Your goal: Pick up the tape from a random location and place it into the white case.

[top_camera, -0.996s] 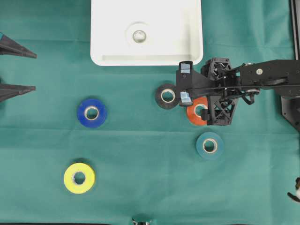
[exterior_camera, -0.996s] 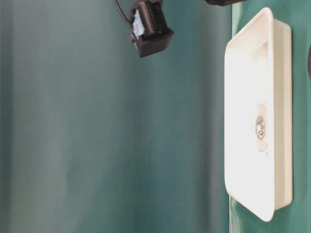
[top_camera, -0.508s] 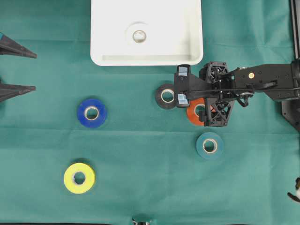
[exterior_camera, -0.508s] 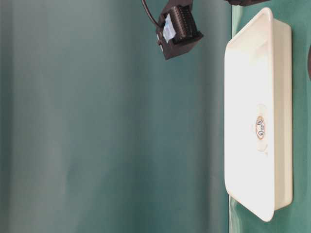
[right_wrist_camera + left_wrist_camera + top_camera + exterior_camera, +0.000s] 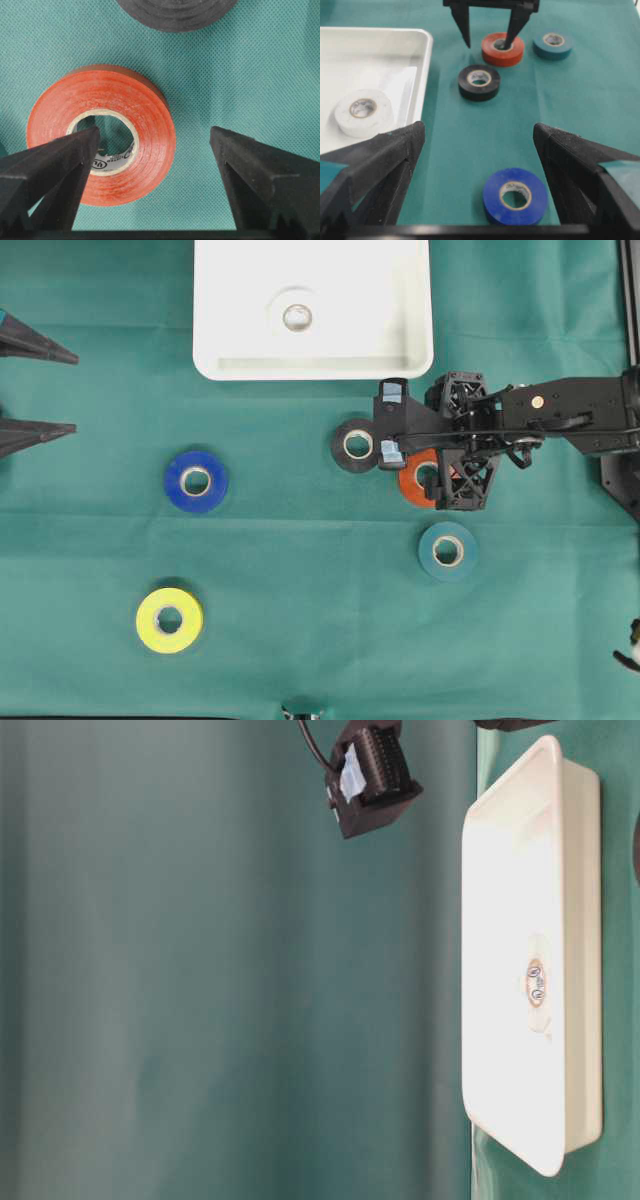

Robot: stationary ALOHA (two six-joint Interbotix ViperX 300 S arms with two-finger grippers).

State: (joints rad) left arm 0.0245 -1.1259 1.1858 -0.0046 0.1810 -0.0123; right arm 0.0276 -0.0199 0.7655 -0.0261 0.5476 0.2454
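You saw a tabletop (image 5: 300, 640) covered edge to edge in a green woven cloth, with a plain green backdrop filling the table-level view. The white case (image 5: 230, 340) lay at the far middle of the cloth: a shallow white tray with rounded corners and a raised rim, holding one white tape roll (image 5: 364, 112) flat on its floor. Five other rolls lay flat on the cloth. The orange tape roll (image 5: 102, 135), glossy with a pale printed core, sat just in front of the case's right corner, with the black tape roll (image 5: 356, 445) close on its left. The teal tape roll (image 5: 446, 550) lay nearer you, and the blue tape roll (image 5: 196, 481) and yellow tape roll (image 5: 169, 620) were well apart on the left. The right gripper (image 5: 490, 35) hung over the orange roll with its fingers spread wide, one fingertip in the core hole and the other outside the roll; nothing was gripped. The left gripper (image 5: 480, 150) stood back at the left edge, its fingers likewise wide and holding nothing.
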